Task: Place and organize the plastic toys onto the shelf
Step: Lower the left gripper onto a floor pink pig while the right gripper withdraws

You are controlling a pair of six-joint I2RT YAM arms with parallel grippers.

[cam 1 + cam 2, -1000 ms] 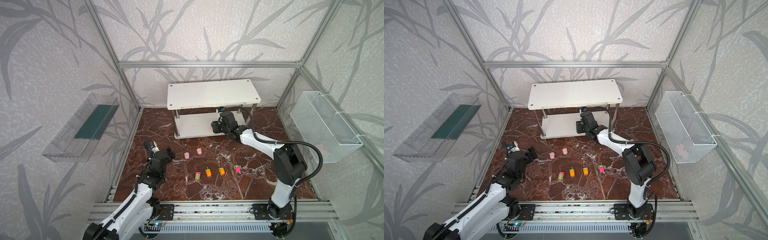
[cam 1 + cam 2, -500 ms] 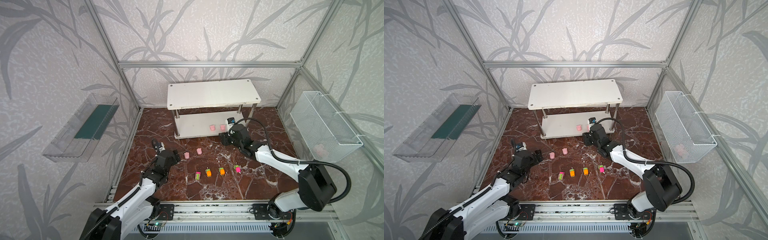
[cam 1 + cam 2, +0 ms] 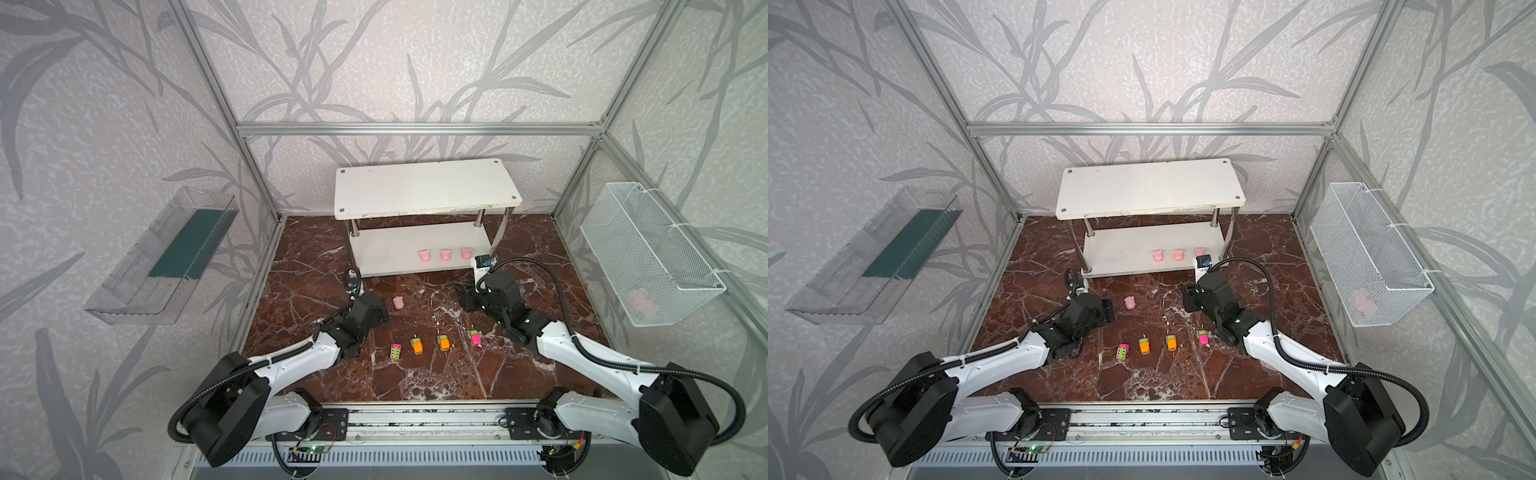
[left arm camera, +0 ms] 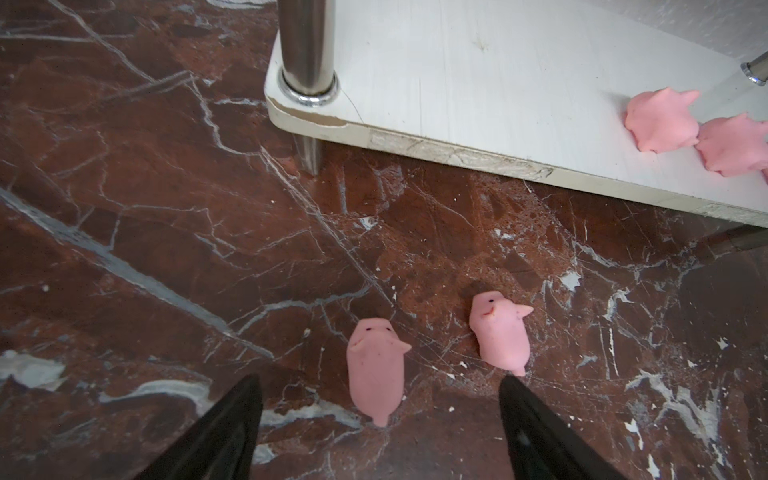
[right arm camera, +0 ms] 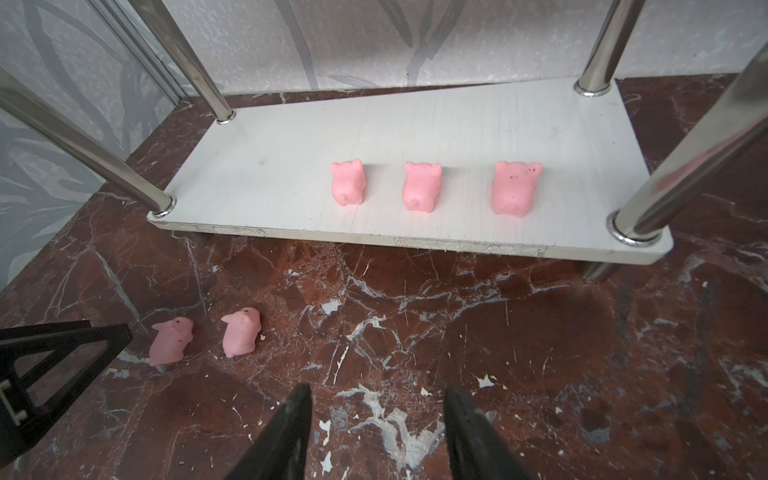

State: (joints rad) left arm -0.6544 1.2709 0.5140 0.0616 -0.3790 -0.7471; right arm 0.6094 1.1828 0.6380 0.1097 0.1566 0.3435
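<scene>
- Spreading under everything, the red-brown, white-veined marble worktop (image 3: 316, 266) carries the shelf and the loose toys.
- The white two-tier board shelf on four chrome posts (image 3: 424, 191) stands at the back, near the middle. Its lower board (image 5: 415, 124) holds three toys toward the right end.
- A white wire mesh basket (image 3: 648, 257) hangs on the right wall, with something pink and blurred lying in its near end.
- A clear plastic tray (image 3: 162, 257) hangs on the left wall, with a dark green strip along its bottom.
- The left arm's fingers (image 4: 228, 432) are released, spread wide and low over the marble. One pink pig lies between their tips, and the wrist view shows it touching neither.
- The right arm's fingers (image 5: 291, 436) are also released, parted with only marble between them, in front of the shelf's right end.
- Five small pale pink plastic pigs are in view:
  - Three stand in an evenly spaced row on the lower board (image 5: 348, 183) (image 5: 422, 185) (image 5: 515, 187).
  - Two sit side by side on the worktop in front of the shelf (image 4: 376, 365) (image 4: 498, 332), the first of them between the left fingers.
- Four tiny neon plastic toy cars stand in a row on the worktop, nearer the front and between the arms:
  - a pink-and-green one (image 3: 395, 351)
  - two orange ones (image 3: 417, 345) (image 3: 443, 343)
  - a pink one with green (image 3: 473, 337)
</scene>
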